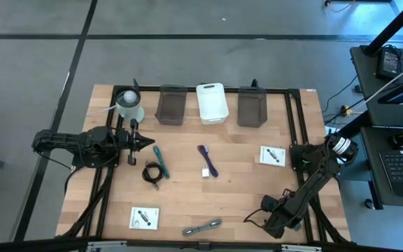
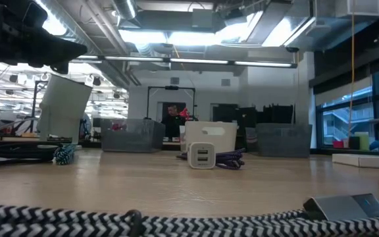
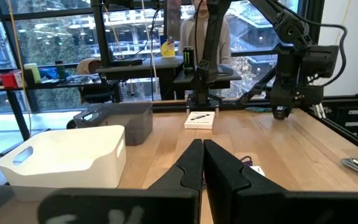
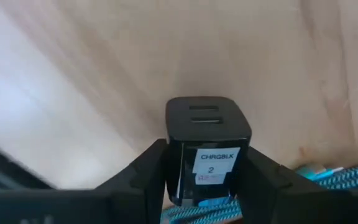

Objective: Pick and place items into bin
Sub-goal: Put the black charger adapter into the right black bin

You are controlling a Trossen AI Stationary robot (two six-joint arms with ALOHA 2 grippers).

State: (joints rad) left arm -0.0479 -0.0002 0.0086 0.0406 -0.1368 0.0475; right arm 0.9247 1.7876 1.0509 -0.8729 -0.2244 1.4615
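Note:
My right gripper [image 4: 207, 186] points down near the table's front right [image 1: 268, 210], its fingers on either side of a small black charger cube [image 4: 208, 134] labelled CHRGBLK 2. A teal braided cable [image 4: 331, 177] lies beside the cube. My left gripper [image 3: 202, 165] hangs shut and level at the table's left [image 1: 142, 143], touching nothing. Flat on the table lie another teal cable [image 1: 158, 155], a coiled black cable [image 1: 154, 172], a purple strap [image 1: 207, 159] with a white cube [image 2: 201, 155], two white cards [image 1: 272, 155] [image 1: 145, 218] and a grey metal tool [image 1: 201, 227]. My right gripper has the black cube's two opposite sides [image 4: 169, 168] between its two fingers, which come from above and point down. The cube's face with the two slots [image 4: 207, 115] is turned toward the wrist camera, not toward the wooden table. Whether the cube rests on the table does not show.
A white bin [image 1: 212, 103] stands at the far edge between two grey bins [image 1: 171, 105] [image 1: 252, 108]. A pale lamp with a round bulb stands at the far left. A black-and-white braided cable [image 2: 143, 220] crosses the low view's foreground.

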